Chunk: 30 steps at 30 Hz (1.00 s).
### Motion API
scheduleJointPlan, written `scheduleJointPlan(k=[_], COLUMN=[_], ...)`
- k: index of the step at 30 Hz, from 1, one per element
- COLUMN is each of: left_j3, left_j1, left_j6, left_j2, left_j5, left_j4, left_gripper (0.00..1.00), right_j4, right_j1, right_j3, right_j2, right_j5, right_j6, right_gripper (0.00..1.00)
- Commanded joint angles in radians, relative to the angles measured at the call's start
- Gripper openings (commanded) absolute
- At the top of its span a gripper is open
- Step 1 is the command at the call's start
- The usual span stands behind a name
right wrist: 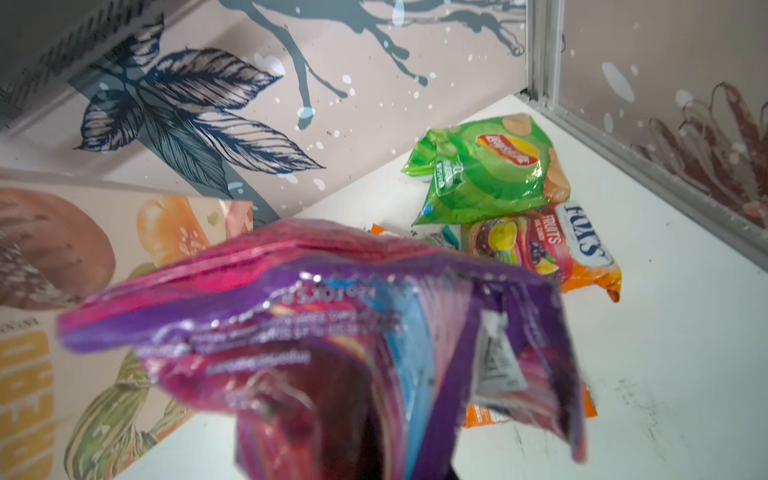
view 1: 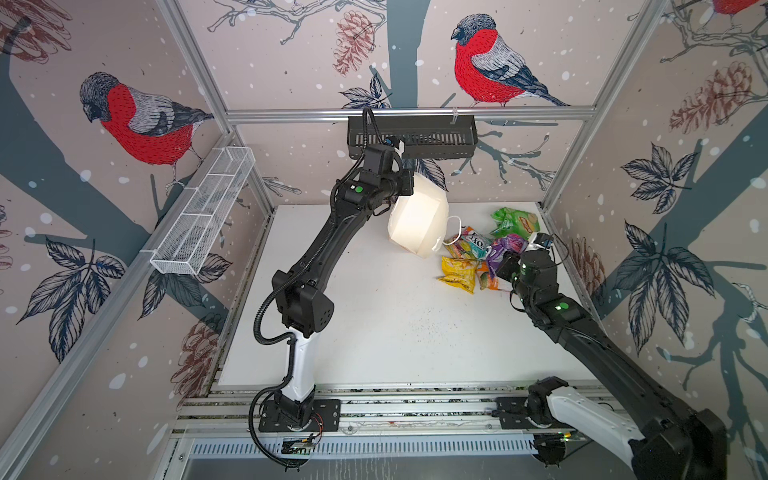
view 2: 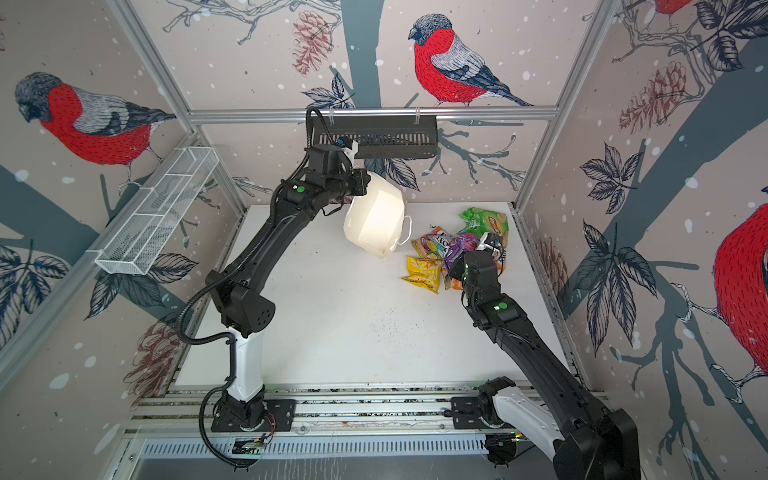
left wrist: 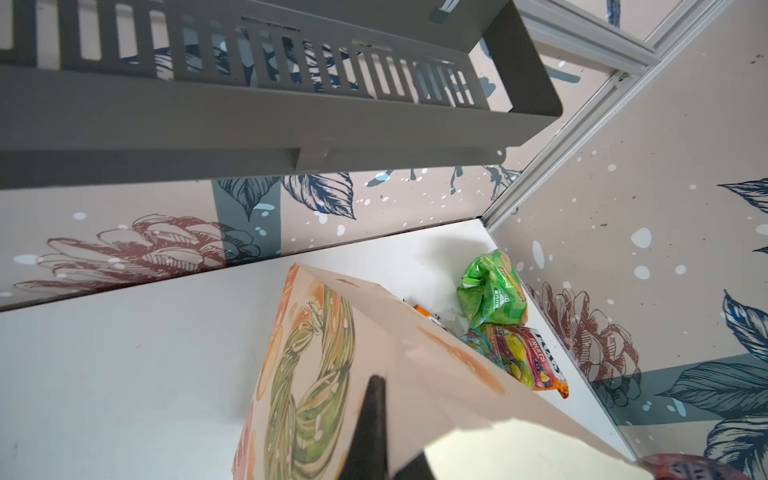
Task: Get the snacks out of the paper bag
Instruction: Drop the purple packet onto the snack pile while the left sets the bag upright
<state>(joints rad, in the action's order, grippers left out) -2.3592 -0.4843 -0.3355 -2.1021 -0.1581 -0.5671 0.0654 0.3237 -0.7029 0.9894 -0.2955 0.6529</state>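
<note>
- Paper bag [view 1: 417, 216], light and crease-prone, hangs tipped above the worktop [view 1: 374, 311] at twelve o'clock, left pincer [view 1: 406, 186] clamped near its rim.
- Green packet [right wrist: 486, 166], puffy and slippery, lies at two o'clock; pinch a seam.
- Purple packet [right wrist: 332, 324], crinkly, sits gripped in right pincer [view 1: 503, 266].

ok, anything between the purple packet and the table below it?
Nothing solid visible. The right gripper holds the purple packet over the table; only an orange packet lies partly beneath it. The paper bag hangs off to one side in the left gripper.
</note>
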Motion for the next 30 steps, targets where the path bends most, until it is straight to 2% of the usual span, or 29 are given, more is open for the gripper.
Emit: scheduleJointPlan(k=[1,9,12,14,17,19,22,26,30], left_j3=[-0.037,-0.066,-0.066,-0.066,-0.066,-0.067,-0.068,-0.069,-0.069], left_j1=[0.001,0.006,0.008,0.009,0.01,0.01,0.012,0.013,0.012], left_j6=[0.001,0.021,0.026,0.027,0.037,0.048,0.058,0.077,0.106], left_j2=[-0.03,-0.081,-0.095,-0.1,-0.105,-0.108,-0.105,-0.087,-0.055], left_j5=[-0.034,-0.035,-0.042,-0.049,-0.058,-0.078,-0.094,-0.075,-0.033], left_j4=[-0.015,-0.013,-0.017,-0.017,-0.009,0.001,0.017,0.026,0.02], left_gripper=[0.0,0.0,0.09,0.1,0.18,0.32,0.67,0.97,0.99], right_j4=[-0.066,-0.097,-0.086,-0.076,-0.067,-0.054,-0.056,-0.057,-0.048], right_j1=[-0.03,-0.066,-0.093,-0.097,-0.102,-0.107,-0.108,-0.107,-0.107], right_j3=[0.018,0.028,0.02,0.011,-0.006,-0.024,-0.041,-0.062,-0.082], right_j2=[0.024,0.091,0.136,0.162,0.202,0.228,0.255,0.296,0.323], right_j5=[0.07,0.114,0.146,0.149,0.153,0.165,0.185,0.201,0.203], right_j6=[0.032,0.03,0.032,0.021,0.007,0.005,0.009,0.011,0.008], right_gripper=[0.0,0.0,0.0,0.0,0.0,0.0,0.0,0.0,0.0])
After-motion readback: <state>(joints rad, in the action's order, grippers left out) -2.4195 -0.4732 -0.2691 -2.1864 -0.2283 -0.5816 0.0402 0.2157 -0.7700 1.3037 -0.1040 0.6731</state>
